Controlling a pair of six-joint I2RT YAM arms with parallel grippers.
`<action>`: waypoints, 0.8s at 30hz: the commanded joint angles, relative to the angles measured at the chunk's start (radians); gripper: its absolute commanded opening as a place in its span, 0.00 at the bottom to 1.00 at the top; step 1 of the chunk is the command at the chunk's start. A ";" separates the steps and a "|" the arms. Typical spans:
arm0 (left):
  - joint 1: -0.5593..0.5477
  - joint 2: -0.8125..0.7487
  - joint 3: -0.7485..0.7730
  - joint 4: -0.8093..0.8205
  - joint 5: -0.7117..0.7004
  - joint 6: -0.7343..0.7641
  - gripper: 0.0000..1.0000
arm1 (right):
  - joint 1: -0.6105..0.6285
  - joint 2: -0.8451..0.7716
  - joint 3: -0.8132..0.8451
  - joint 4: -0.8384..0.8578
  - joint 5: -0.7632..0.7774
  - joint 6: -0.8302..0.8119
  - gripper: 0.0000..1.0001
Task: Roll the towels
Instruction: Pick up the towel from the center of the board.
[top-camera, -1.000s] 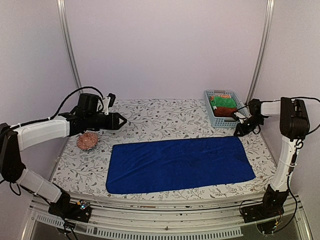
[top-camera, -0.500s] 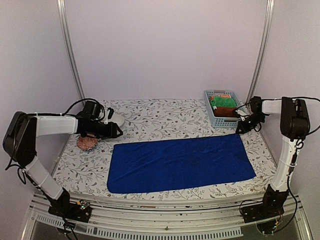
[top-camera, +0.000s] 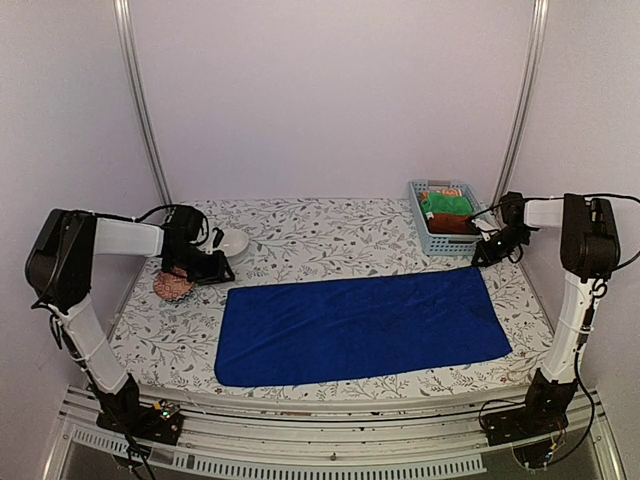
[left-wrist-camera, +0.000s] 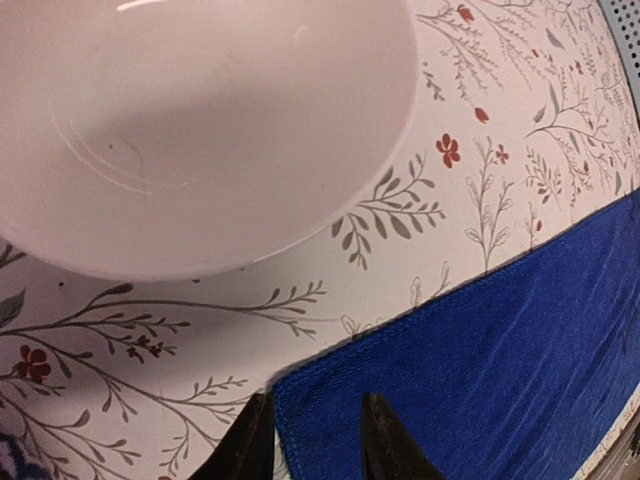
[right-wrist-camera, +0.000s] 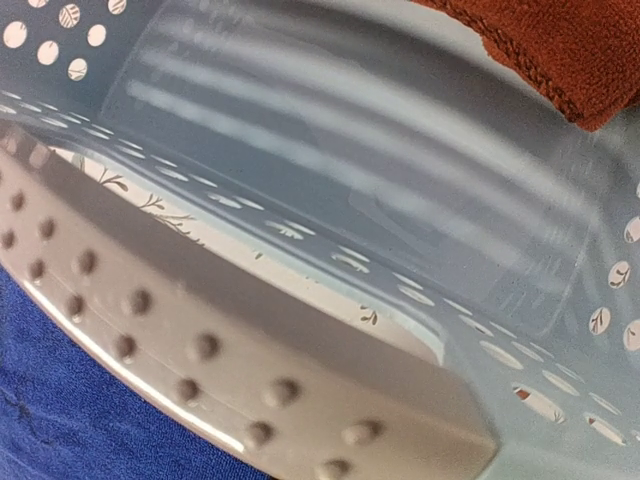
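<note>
Our left hand (top-camera: 207, 268) has dropped to the upper-left corner of the blue towel (top-camera: 360, 325); we judge no rolling has begun.
Nearest us, that towel lies flat at lower centre of the bench (top-camera: 330, 235), long axis left to right. Our left fingers (left-wrist-camera: 385, 445) straddle its corner; we cannot tell whether they pinch. Farther back, upper right, our right hand (top-camera: 487, 250) is clenched on the blue towel's upper-right corner, beside the basket (top-camera: 425, 240) holding the bunched brick-red towel (top-camera: 452, 224).
</note>
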 joint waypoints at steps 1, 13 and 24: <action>0.018 0.046 0.045 -0.101 -0.018 0.038 0.30 | -0.007 -0.023 0.021 0.006 -0.007 0.014 0.03; 0.010 0.089 0.066 -0.126 -0.049 0.043 0.28 | -0.007 -0.019 0.018 0.001 -0.013 0.011 0.03; -0.068 0.149 0.139 -0.219 -0.198 0.061 0.27 | -0.007 -0.015 0.018 -0.001 -0.017 0.008 0.03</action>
